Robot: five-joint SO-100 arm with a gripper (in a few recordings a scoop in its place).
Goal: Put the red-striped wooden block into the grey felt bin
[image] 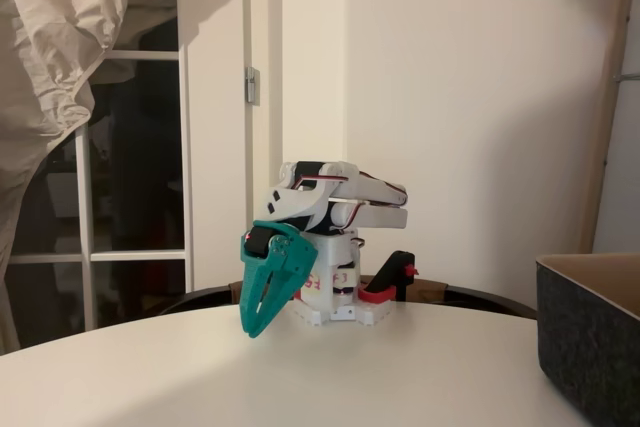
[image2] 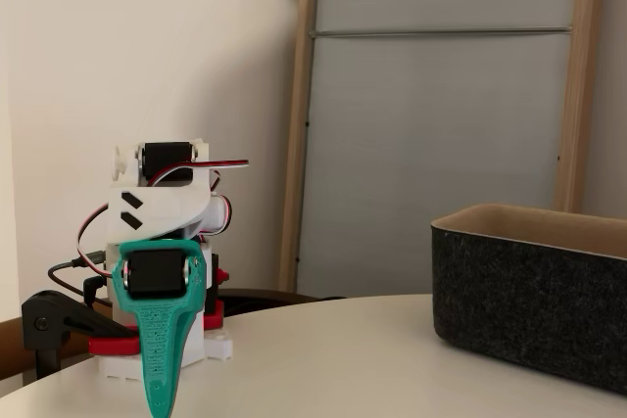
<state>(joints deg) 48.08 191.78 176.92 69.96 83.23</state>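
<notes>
Here the white arm (image: pixel 335 209) sits folded low over its own base, and that base serves as the landmark for everything else on the round white table (image: pixel 300 377). The teal gripper (image: pixel 248 325) hangs down in front of the base, a little to its left in one fixed view (image: pixel 270 282) and directly before it in the other (image2: pixel 157 403); its tips point at the tabletop and sit well above it. The two teal fingers meet at their tips with a narrow slit visible between them higher up, and nothing is held between them. A red-and-black clamp (image: pixel 392 282) is fastened at the table edge just beside the base, on its right in one fixed view and on its left in the other (image2: pixel 49 325). The grey felt bin (image2: pixel 534 286) stands upright on the table well to the right of the base in both fixed views, apart from the arm, its dark walls straight and its tan inner face showing along the rim; in one view only its left end (image: pixel 590 337) shows, cut off by the picture's edge. From these low angles the inside of the bin cannot be seen. The red-striped wooden block cannot be located, so its direction and long axis cannot be told.
</notes>
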